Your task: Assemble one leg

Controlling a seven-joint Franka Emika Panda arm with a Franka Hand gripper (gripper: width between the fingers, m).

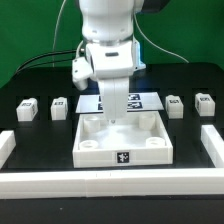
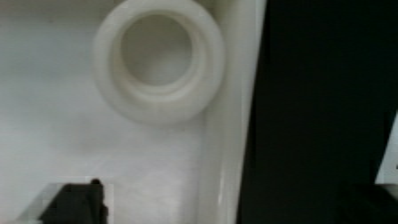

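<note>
Your two-finger gripper hangs low over the far edge of the large flat white panel with round corner holes, and no leg is under it. The four small white cuboid blocks with black-and-white square tags all stand on the black table, well apart from the fingers and slightly farther from the camera than the panel. On the exterior view's left are the outer left leg and the inner left leg. On the exterior view's right are the inner right leg and the outer right leg. The two inner ones look about equally near, so I judge the coming reach to be a sideways one, either way. The blocks are too small for you to read a long axis from. In the wrist view both dark fingertips show, one above bare white panel beside a round hole. With the other finger over the black table, the jaws stand wide apart, and nothing is seen held there. No brand or readable writing appears, only square tags on the legs, on the panel's front wall, and on the thin flat white marker board behind the arm.
</note>
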